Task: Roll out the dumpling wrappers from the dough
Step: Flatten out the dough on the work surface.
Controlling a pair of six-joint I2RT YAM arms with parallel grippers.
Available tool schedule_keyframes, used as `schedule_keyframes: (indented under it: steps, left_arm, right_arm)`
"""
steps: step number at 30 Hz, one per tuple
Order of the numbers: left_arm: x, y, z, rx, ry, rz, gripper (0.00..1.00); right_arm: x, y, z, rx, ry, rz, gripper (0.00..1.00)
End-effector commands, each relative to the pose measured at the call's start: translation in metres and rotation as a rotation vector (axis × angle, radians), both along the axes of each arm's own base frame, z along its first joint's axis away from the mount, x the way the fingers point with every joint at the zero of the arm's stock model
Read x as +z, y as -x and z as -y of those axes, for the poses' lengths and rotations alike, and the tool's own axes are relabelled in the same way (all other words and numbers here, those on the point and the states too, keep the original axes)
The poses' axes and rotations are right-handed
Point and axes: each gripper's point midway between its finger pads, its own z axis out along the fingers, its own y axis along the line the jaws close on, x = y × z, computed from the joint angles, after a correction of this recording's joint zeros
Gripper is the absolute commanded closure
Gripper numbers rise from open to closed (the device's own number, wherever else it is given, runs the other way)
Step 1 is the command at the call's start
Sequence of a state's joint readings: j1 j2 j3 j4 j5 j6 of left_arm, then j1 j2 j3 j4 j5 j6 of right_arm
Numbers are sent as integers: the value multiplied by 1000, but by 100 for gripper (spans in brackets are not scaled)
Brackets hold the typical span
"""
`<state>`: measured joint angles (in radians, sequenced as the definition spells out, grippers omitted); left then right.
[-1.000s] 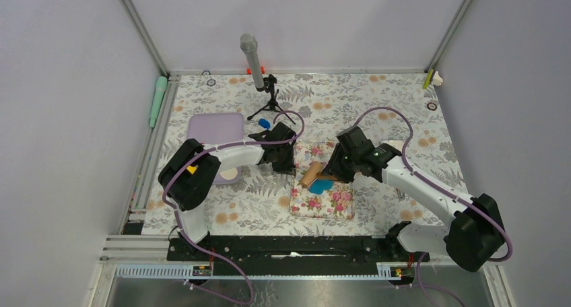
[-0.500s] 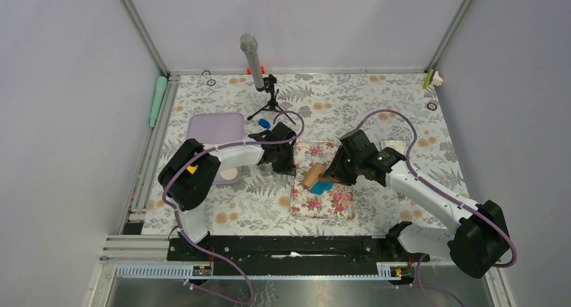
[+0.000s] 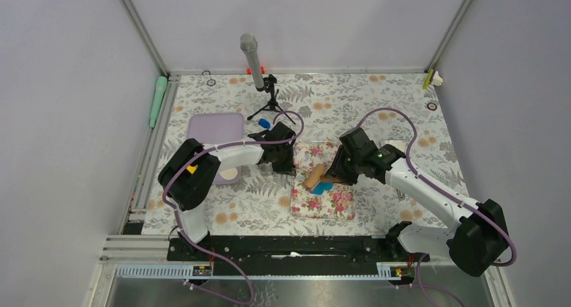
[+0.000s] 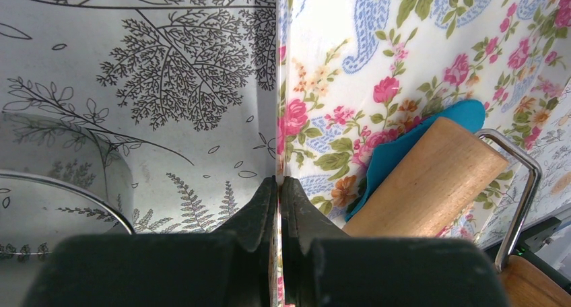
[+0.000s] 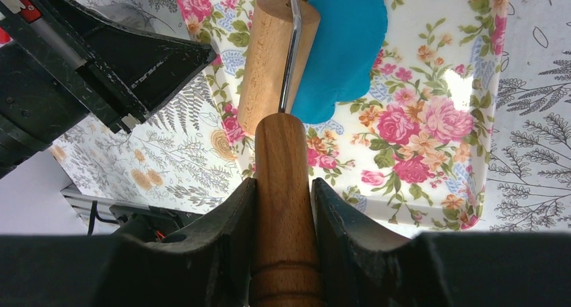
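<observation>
Now left fingers (image 4: 259, 216) seemingly pinch mat (image 4: 350, 44); right fingers (image 5: 222, 236) hold roller (image 5: 273, 58) on dough (image 5: 343, 44).

The top view looks down on the whole bench (image 3: 377, 98); both wrist views closely share the floral mat (image 3: 333, 202).

In view are 1 left arm (image 3: 236, 156), 1 right arm (image 3: 425, 190), 1 wooden roller (image 5: 272, 58), 1 blue dough sheet (image 5: 345, 44), 1 floral mat (image 3: 337, 202), 1 lilac tray (image 3: 215, 128), 1 microphone (image 3: 250, 56).
</observation>
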<state>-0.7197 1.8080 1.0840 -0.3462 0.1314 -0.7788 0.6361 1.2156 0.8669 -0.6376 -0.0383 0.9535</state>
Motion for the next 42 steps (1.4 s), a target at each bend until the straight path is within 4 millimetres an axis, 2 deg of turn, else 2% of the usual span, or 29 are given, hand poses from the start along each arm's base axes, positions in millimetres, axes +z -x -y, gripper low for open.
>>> schedule_keyframes:
  steps: [1,19,42]
  left_arm:
    - [12,-29,-11,62,4,90,100]
    - [13,-32,-15,71,10,92,100]
    - [14,-33,-17,75,10,96,100]
  right_arm:
    - [-49,93,94,71,430,-362,100]
    - [-42,98,115,50,520,-361,100]
    - [-36,104,125,43,551,-364,100]
